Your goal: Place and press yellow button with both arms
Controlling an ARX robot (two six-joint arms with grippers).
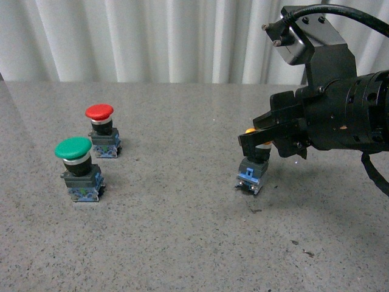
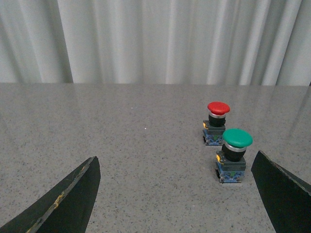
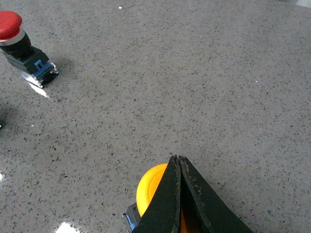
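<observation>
Right hand (image 1: 260, 141) clamped on yellow button (image 1: 253, 173), base at or just above the desk (image 1: 182, 243), axis roughly upright. Left hand (image 2: 175, 194) spread open, empty, well apart beside the green button (image 2: 233, 154); it must cross right to press.

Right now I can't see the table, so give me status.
Right gripper shut on the yellow button, tilted above the table. Left gripper open, empty. Green button and red button stand well clear.
</observation>
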